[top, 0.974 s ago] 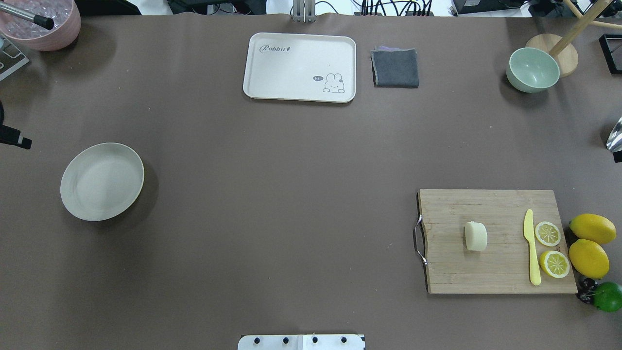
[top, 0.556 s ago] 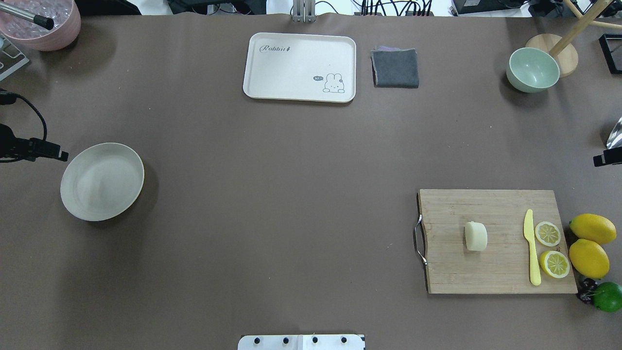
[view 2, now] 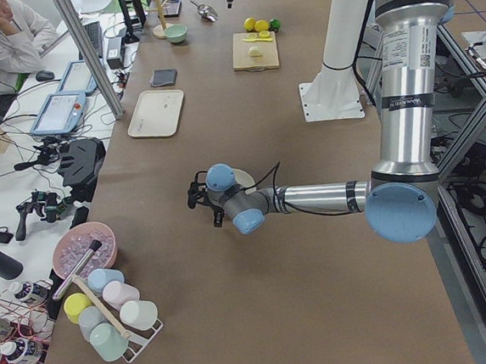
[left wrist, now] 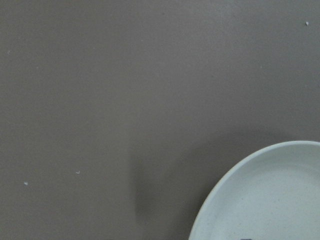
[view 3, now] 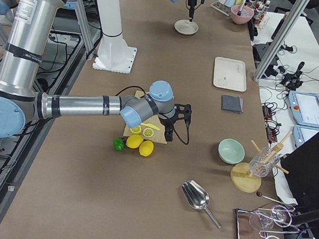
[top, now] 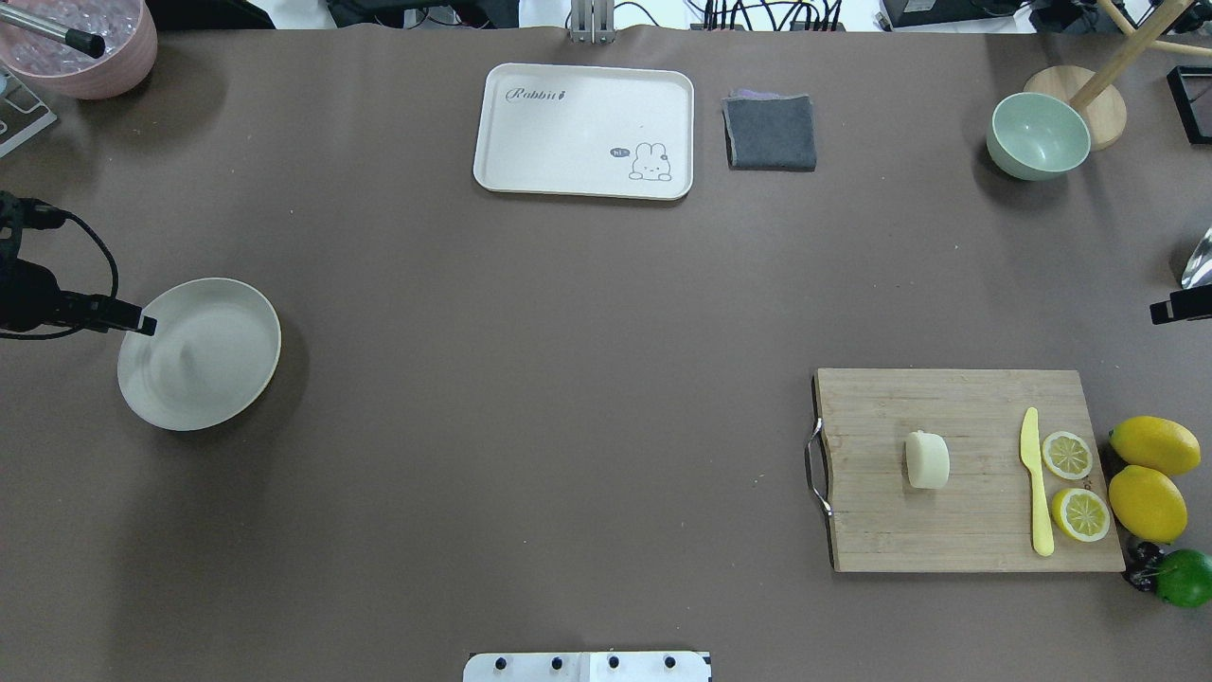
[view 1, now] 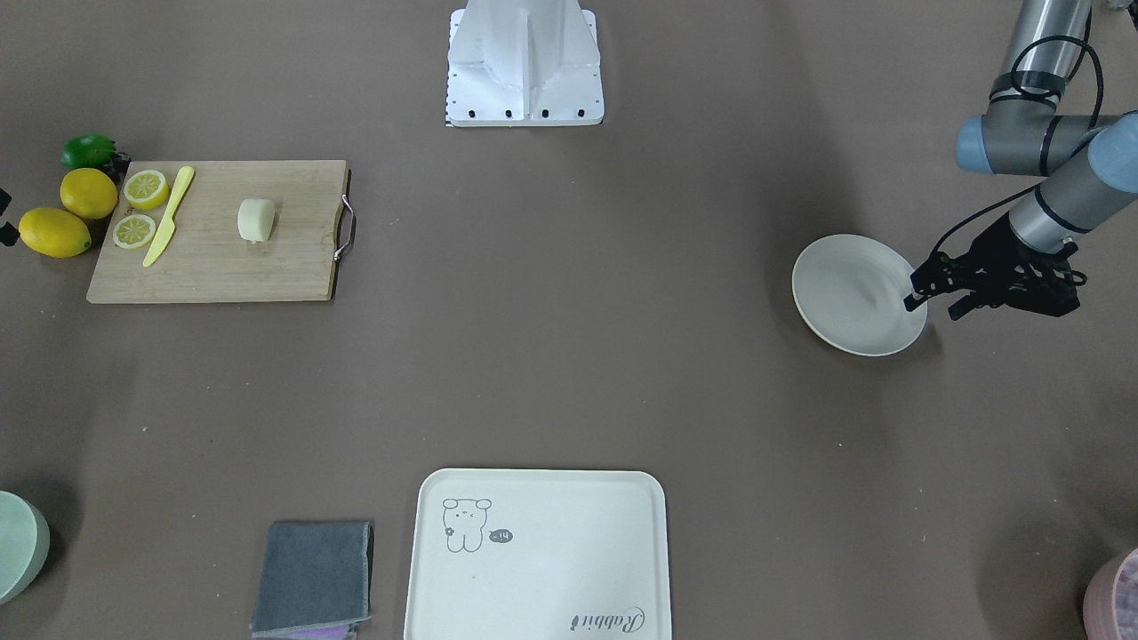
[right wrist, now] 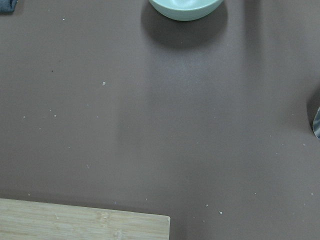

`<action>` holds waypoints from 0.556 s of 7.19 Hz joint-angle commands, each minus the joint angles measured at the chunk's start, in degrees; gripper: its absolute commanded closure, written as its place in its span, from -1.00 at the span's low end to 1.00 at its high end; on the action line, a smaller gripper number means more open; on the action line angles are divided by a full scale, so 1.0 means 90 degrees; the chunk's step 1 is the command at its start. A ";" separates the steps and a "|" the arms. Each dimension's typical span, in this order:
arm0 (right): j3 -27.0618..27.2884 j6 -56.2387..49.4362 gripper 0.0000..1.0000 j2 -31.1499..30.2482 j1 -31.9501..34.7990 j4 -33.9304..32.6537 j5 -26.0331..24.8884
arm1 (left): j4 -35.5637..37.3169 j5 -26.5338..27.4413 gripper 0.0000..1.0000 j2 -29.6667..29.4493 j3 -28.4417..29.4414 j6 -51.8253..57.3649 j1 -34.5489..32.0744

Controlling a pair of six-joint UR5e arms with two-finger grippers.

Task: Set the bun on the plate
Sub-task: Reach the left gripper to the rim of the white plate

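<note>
Overhead exterior: bun (top: 927, 460) on board (top: 966, 530) (untouched)

Clutter we found on the brown table (top: 568, 379)
A wooden cutting board (top: 947, 540) carried a yellow knife (top: 1036, 483) beside two lemon slices (top: 1067, 455); two whole lemons (top: 1153, 445) lay just beside it, and far across we saw a rabbit tray (top: 568, 142), grey cloth (top: 770, 133), green bowl (top: 1038, 135).

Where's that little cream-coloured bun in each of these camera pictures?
Front-facing: small pale cream rounded bun, upper left.
Overhead: lower right.
Exterior left: top centre.
Exterior right: not visible.
Left wrist: not in it.
Right wrist: not in it.
Landmark: wooden cutting board beneath it.
</note>
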 commanded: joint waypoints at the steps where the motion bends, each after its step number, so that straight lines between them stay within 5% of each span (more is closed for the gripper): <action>1: -0.0016 0.0003 -1.00 0.0000 0.0000 0.0001 -0.0013 | -0.0161 -0.0049 0.00 0.0030 0.0029 -0.0012 0.0036; 4: 0.0042 0.0081 -1.00 0.0068 0.0000 0.0001 -0.0003 | -0.0326 -0.0049 1.00 0.0069 0.0039 -0.0012 0.0085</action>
